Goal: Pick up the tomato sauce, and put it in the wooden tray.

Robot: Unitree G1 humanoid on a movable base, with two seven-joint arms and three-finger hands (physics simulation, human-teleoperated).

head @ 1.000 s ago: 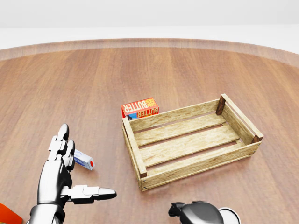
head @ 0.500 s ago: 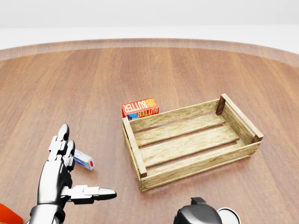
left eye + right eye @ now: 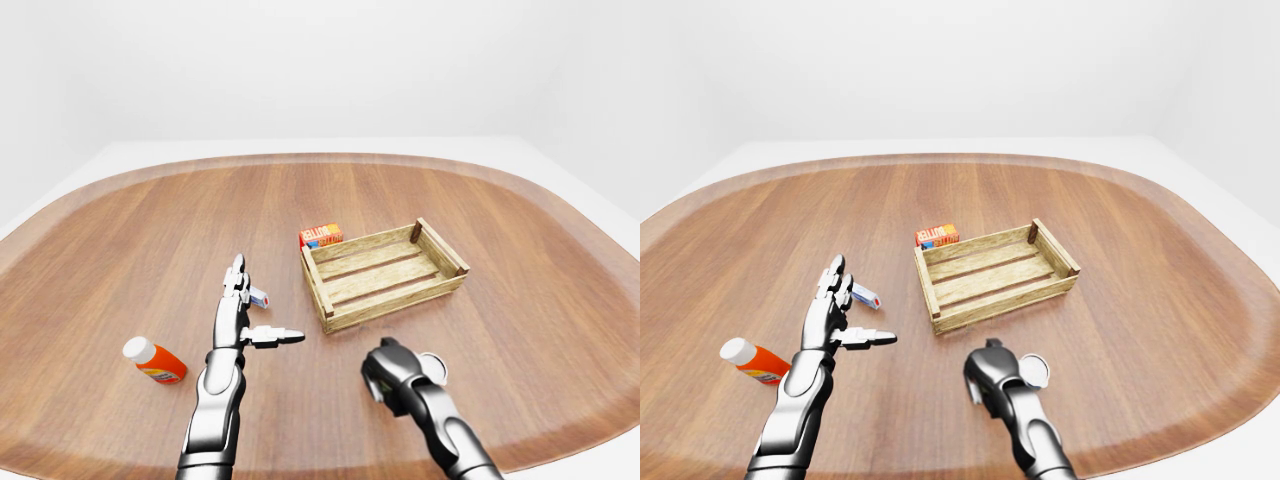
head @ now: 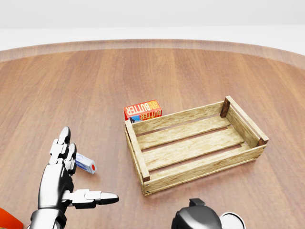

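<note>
Left fingers (image 4: 64,152) splayed open, right fingers (image 3: 385,365) curled by can (image 3: 433,367)

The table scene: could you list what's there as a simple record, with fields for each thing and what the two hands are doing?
table: round, wooden
tray: wooden, nothing in it
butter box: red, against the tray's upper left corner in the head view
orange bottle: lying on its side, white cap, at the left in the left-eye view
small white tube: beside the left hand's fingers
white-topped can: just right of the right hand
left hand: open, fingers spread, holding nothing
right hand: by the can; grip unclear
</note>
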